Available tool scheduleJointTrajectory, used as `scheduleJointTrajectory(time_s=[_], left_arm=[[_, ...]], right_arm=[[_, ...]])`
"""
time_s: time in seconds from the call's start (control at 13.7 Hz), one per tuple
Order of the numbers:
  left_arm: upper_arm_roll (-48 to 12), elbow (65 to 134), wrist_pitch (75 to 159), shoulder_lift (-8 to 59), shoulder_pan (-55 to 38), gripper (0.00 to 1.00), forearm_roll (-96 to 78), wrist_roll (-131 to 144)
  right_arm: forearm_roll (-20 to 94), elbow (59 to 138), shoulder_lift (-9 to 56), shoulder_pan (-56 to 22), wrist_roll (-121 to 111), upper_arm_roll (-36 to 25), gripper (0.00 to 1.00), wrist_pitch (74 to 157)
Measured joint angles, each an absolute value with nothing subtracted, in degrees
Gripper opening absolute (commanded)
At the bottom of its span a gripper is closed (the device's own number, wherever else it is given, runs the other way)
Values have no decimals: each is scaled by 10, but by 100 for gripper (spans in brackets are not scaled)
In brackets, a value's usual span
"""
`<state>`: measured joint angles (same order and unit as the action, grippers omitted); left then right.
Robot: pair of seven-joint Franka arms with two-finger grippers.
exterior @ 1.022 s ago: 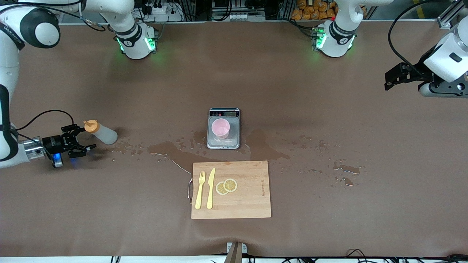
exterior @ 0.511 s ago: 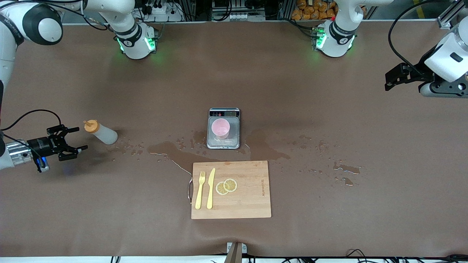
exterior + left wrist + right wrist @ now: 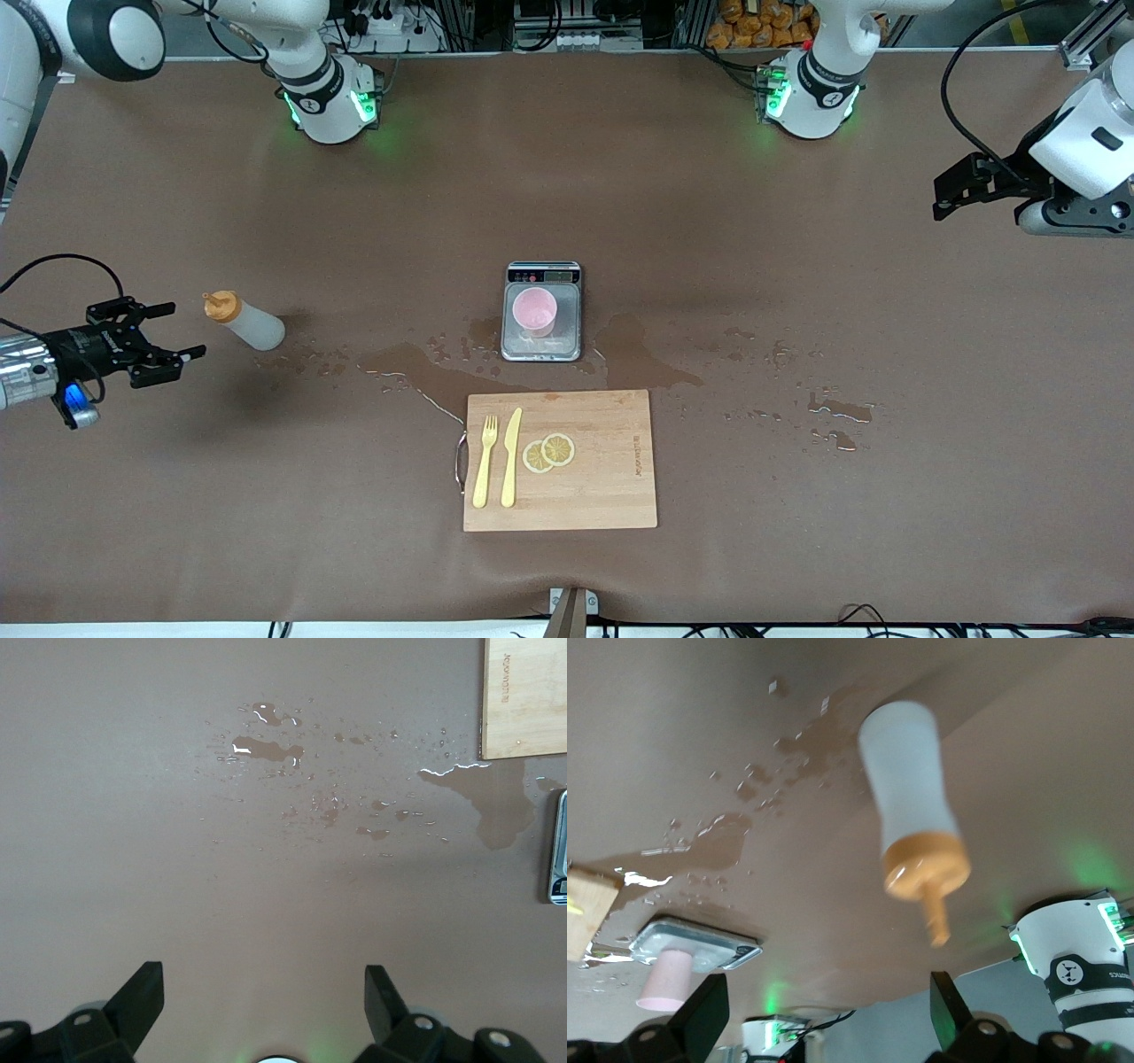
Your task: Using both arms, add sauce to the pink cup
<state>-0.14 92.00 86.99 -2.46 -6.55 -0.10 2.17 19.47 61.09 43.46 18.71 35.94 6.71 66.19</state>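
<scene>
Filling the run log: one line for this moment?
right gripper: open, beside translucent orange-capped squeeze bottle | left gripper: open, waiting | pale-pink plastic cup: on grey scale

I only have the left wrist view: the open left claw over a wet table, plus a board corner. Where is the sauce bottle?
Observer: The sauce bottle sits on the table toward the right arm's end, with nothing holding it.
Operator: And the right claw?
Observer: The right claw is open beside the bottle, apart from it.
Operator: The pink cup?
Observer: The pink cup stands on the grey scale.
</scene>
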Motion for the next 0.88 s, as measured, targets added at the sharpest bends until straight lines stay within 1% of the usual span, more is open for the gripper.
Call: scheduleJointTrajectory(time_s=[0.29, 0.58, 0.88], left_arm=[[-1, 920, 870, -25, -65, 100, -1, 22], [1, 920, 876, -25, -65, 100, -1, 22], [1, 920, 877, -23, -65, 100, -1, 22]], right_arm=[[183, 610, 376, 115, 362, 69, 100, 660], [181, 610, 354, 85, 363, 69, 100, 659], [180, 611, 326, 31, 363, 70, 100, 660]])
